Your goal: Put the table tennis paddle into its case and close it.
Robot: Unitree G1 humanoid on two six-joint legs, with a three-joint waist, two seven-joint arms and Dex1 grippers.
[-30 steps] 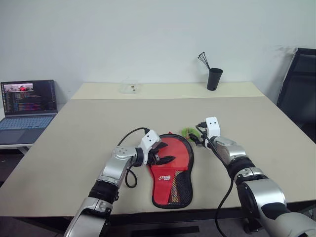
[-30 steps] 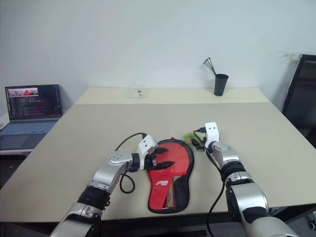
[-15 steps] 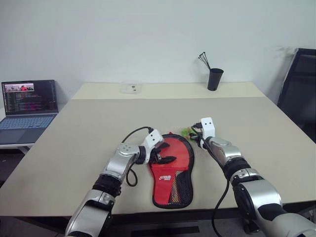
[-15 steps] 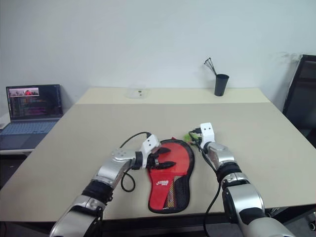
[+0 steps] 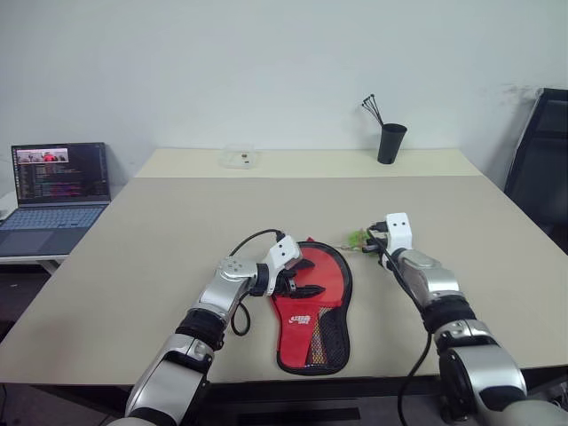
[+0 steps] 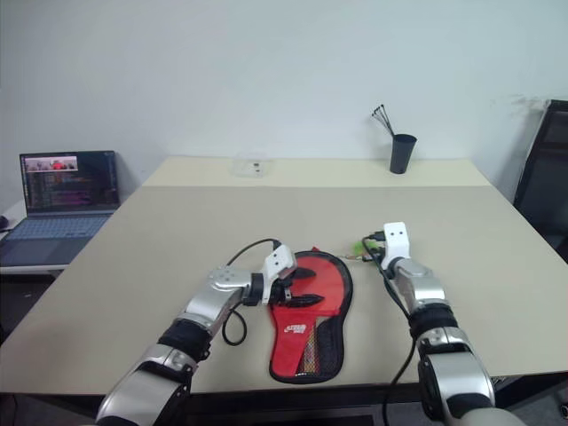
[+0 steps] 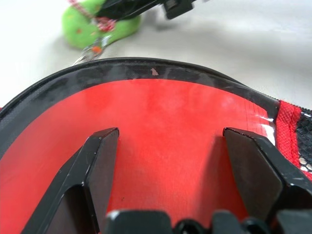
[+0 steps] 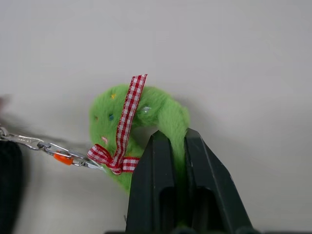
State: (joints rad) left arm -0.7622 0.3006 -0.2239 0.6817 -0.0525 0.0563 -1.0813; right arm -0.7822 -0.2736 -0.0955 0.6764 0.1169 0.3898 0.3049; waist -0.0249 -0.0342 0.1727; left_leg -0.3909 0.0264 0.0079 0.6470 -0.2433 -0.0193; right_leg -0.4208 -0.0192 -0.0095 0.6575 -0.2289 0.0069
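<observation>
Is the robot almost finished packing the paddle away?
Partly. The red paddle already lies inside the case. The right gripper is shut on the green fuzzy charm chained to the case's edge, while the open left gripper hovers over the paddle. Closing the case is left.

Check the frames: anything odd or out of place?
One oddity: the right gripper is shut on a green plush charm chained to the case, not on the case itself. Left gripper is open over the red face.
</observation>
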